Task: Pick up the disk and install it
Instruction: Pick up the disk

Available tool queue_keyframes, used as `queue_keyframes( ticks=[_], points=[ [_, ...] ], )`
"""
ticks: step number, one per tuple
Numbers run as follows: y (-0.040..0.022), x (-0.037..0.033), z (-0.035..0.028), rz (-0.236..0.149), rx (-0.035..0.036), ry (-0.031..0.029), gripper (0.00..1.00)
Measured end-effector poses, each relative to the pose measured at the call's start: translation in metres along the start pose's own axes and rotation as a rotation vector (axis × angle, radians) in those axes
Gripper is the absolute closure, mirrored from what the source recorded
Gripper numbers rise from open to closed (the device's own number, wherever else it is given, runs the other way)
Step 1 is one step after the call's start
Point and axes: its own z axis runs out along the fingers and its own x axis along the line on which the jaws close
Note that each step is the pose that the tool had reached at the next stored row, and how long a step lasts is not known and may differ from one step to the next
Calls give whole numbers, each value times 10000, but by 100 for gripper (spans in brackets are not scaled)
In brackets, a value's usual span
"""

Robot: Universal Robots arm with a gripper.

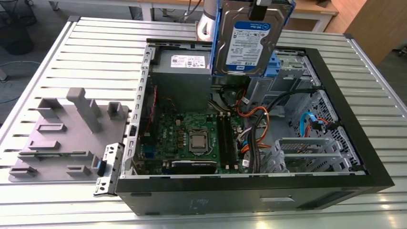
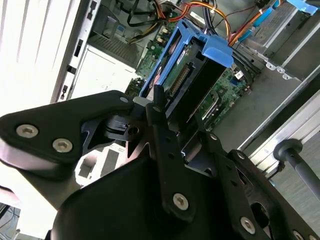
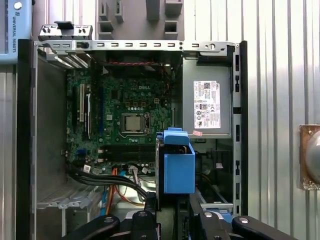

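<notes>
1 gripper (image 3: 171,204) is clamped on 1 disk (image 1: 245,43), holding it upright in the air above 1 open computer case (image 1: 356,143), close to 1 grey power-supply box (image 1: 183,64). 1 motherboard (image 1: 190,136) lies inside the case. 1 grey fixture (image 1: 64,129) sits on the slatted table (image 1: 95,47) beside the case.

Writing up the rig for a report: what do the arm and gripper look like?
The gripper is matte black: flat, rounded link plates joined by silver screws, with narrow black fingers. In the exterior view the arm is a silver-grey tube.
</notes>
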Motion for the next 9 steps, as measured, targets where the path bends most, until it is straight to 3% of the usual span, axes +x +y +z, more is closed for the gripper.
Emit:
queue_keyframes(
  ticks=[9],
  points=[
    [-5,217,-4,1,1,22,65]
  ],
)
